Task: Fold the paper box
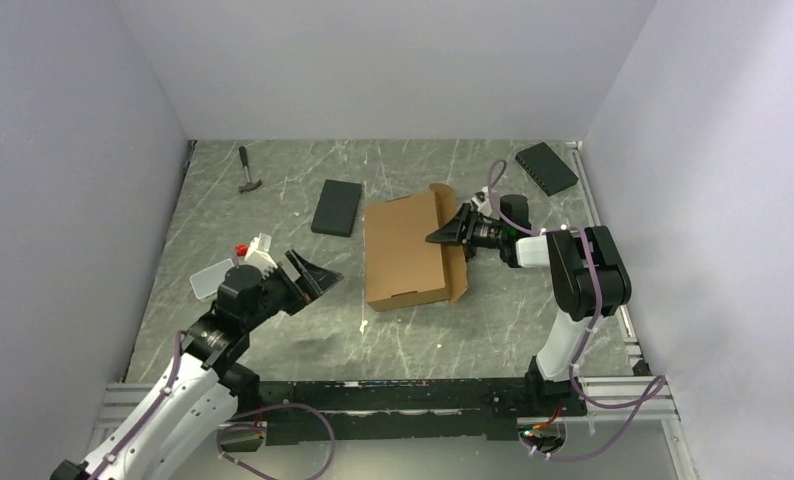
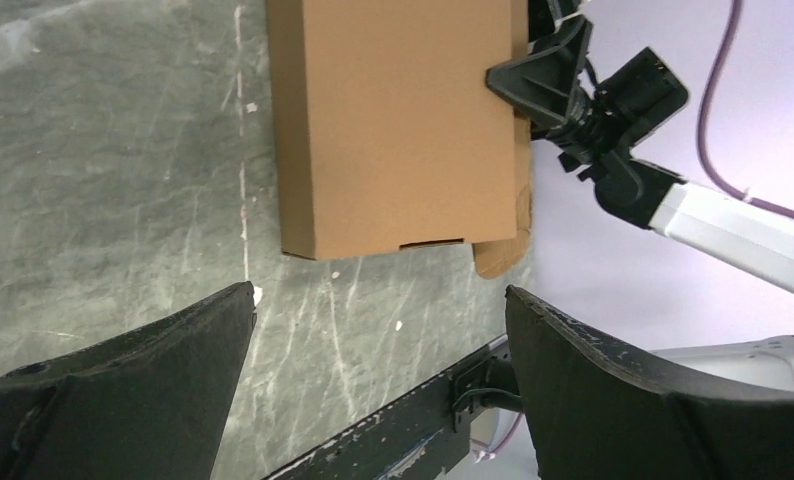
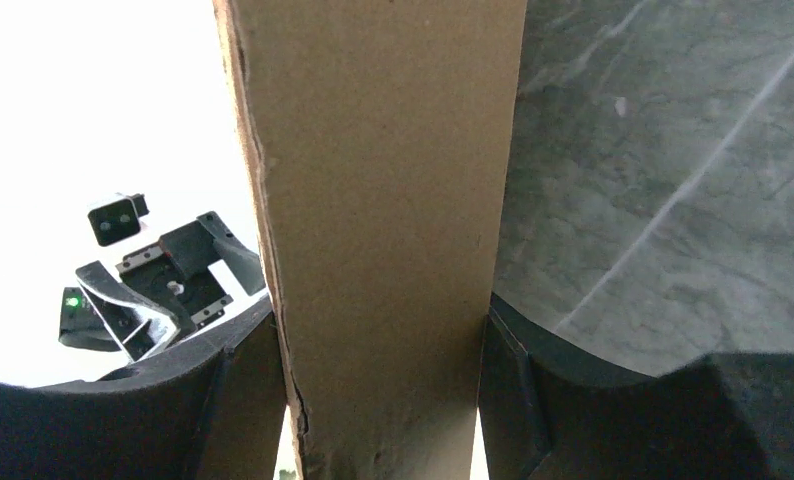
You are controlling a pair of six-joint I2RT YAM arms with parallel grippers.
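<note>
Nearest you in the top view, the rail (image 1: 393,395) carries both arm bases. Beyond it, on the table (image 1: 273,330), the box (image 1: 403,250) lies flat near the middle with its lid down and its long side running away from you. Right gripper (image 1: 451,236) reaches in from the right and sits on the box's right edge, where a flap (image 1: 460,270) stands proud. Left gripper (image 1: 318,275) hangs well apart from the box, to its left, holding nothing.

Left wrist view: your left fingers (image 2: 153,380) are spread wide, with bare table between them and the box ahead. The near wall of the box shows a tab slot, and a rounded flap corner pokes out at its right corner.

Right wrist view: the right fingers (image 3: 233,400) pinch a cardboard panel from both sides, both pads touching it. The panel's left edge looks ragged.

Assessment: treat the box as light and likely to slide on the table if pushed from one side only. Panels should be stiff and scored lines should bend readily, but raw edges may crush or tear under a hard pinch. Take hold at flap edges close to a crease and grip no harder than needed. Steady the lid with the left arm before tucking.
</note>
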